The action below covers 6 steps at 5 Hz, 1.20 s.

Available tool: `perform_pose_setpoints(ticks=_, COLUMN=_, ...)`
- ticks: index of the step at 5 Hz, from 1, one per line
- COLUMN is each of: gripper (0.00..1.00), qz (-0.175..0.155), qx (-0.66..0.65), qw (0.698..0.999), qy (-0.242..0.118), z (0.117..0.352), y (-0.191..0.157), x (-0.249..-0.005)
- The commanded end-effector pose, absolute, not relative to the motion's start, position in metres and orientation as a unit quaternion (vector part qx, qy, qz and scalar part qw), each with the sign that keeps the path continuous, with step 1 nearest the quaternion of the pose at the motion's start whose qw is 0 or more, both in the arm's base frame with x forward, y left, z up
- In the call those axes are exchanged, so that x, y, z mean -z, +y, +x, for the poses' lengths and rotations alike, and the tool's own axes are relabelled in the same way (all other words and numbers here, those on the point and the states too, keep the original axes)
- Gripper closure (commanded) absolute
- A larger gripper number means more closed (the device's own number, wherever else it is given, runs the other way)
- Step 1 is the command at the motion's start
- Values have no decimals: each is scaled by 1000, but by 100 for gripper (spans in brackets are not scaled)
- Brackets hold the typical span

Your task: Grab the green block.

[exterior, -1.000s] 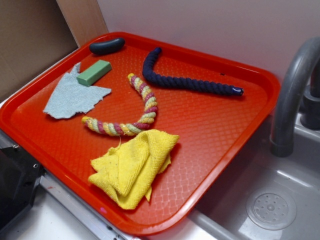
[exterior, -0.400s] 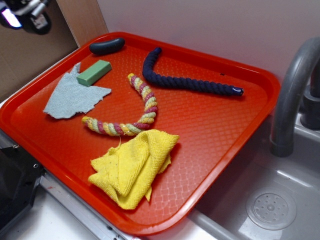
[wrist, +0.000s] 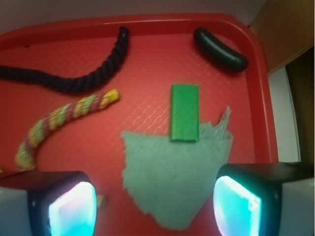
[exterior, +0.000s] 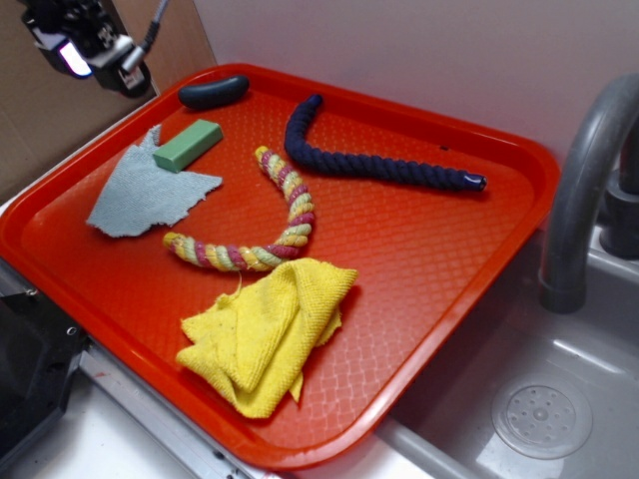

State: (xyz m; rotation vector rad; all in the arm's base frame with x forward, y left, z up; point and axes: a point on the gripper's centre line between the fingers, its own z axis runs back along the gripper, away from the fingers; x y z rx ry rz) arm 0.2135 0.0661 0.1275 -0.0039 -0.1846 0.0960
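On the one red tray (exterior: pixel 499 160) there are two ropes: one dark blue rope (exterior: pixel 369 163) and one striped rope (exterior: pixel 262 225). There are two cloths: one yellow cloth (exterior: pixel 265 334) and one blue-grey cloth scrap (exterior: pixel 145 190). There is one green block (exterior: pixel 188 146) and one dark oblong thing (exterior: pixel 214 92).

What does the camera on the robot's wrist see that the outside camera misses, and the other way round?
Only the wrist view shows the gripper from the inside: its two glowing pads, wide apart and empty.

Only the exterior view shows the yellow cloth, the grey sink with its faucet, and the arm high over the tray's far left corner.

Both show the red tray, the green block with one end resting on the blue-grey cloth scrap, the dark eggplant-like thing, the navy rope and the striped rope.
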Motion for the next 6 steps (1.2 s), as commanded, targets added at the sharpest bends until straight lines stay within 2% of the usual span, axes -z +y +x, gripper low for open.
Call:
perform_pose_setpoints(ticks=1, gripper=0, qz=25, qx=-65, qw=994, qy=-87, z=236, y=81, x=-95)
perform_pose_setpoints(ticks=3, gripper=0, qz=36, qx=-54, qw=996, qy=-55, z=250, y=84, x=-57)
perform_pose_setpoints(ticks=4, gripper=0, qz=53, qx=-55, qw=996, qy=-51, z=255, y=88, x=-47)
perform_pose_setpoints(ticks=6, gripper=0, qz=50, qx=-64, qw=996, qy=-33, z=261, y=100, x=-32)
